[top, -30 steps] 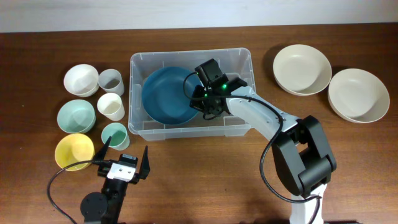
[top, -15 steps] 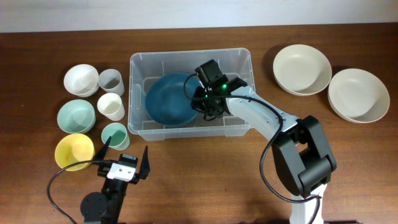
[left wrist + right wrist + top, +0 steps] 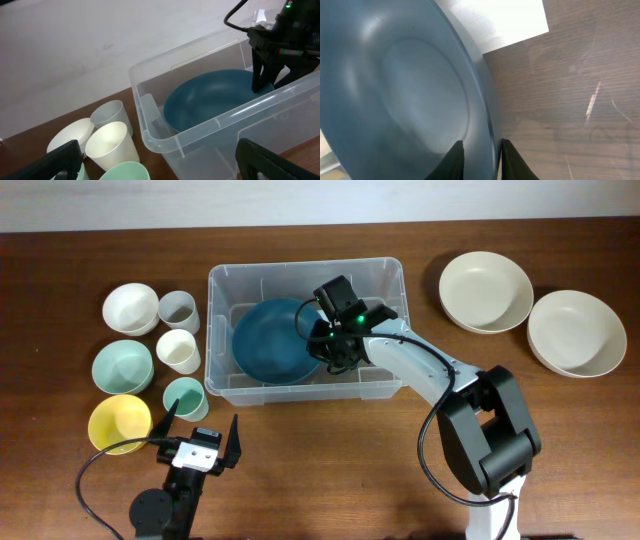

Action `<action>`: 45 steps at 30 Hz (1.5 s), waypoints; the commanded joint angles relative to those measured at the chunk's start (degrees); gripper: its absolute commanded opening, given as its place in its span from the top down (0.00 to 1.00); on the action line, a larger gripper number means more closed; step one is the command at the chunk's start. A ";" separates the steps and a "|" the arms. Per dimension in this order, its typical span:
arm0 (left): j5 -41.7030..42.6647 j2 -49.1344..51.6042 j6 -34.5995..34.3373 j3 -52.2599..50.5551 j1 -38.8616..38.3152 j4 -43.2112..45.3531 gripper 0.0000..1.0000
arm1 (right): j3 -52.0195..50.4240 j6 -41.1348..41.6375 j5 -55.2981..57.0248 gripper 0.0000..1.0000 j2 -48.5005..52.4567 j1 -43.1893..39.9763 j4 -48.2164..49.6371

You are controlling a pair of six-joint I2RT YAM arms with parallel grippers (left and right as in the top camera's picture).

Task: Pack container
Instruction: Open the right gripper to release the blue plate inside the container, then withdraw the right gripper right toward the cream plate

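Straddling the rim of the blue bowl (image 3: 268, 340) inside the container (image 3: 300, 268), the right tool (image 3: 481, 160) stands narrowly parted; the left tool (image 3: 203, 418) gapes wide near the front edge of the counter (image 3: 60, 250).

container (image 3: 305, 268) 1 | bowls (image 3: 485, 292) 6 | cups (image 3: 178, 351) 3 | arms (image 3: 420, 370) 2

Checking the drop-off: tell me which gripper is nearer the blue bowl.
Right. The right gripper straddles the bowl at its rim, inside the container. The left gripper is outside the container, in front of it, by the mint cup.
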 commanded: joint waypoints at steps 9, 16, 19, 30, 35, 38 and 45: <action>0.63 -0.33 -0.15 -0.11 0.35 -0.31 0.00 | 0.76 -0.94 -0.61 0.52 0.48 0.31 -0.02; 0.63 -0.33 -0.15 -0.11 0.35 -0.31 0.00 | 1.16 -3.02 -0.66 0.49 0.28 -1.62 -0.02; 0.63 -0.33 -0.15 -0.11 0.35 -0.31 0.00 | 2.89 -5.86 -0.68 0.48 -0.61 -3.28 -1.38; 0.63 -0.33 -0.15 -0.11 0.35 -0.31 0.00 | 26.75 -17.20 -0.63 0.34 -6.64 -14.23 -19.98; 0.63 -0.33 -0.15 -0.11 0.35 -0.31 0.00 | 41.00 -19.26 1.20 0.11 -7.48 -26.40 -31.52; 0.63 -0.33 -0.15 -0.11 0.35 -0.31 0.00 | 43.65 -19.19 2.64 0.01 -7.48 -34.88 -36.50; 0.63 -0.33 -0.15 -0.11 0.35 -0.31 0.00 | 38.21 -16.20 5.57 0.01 -5.99 -55.10 -46.07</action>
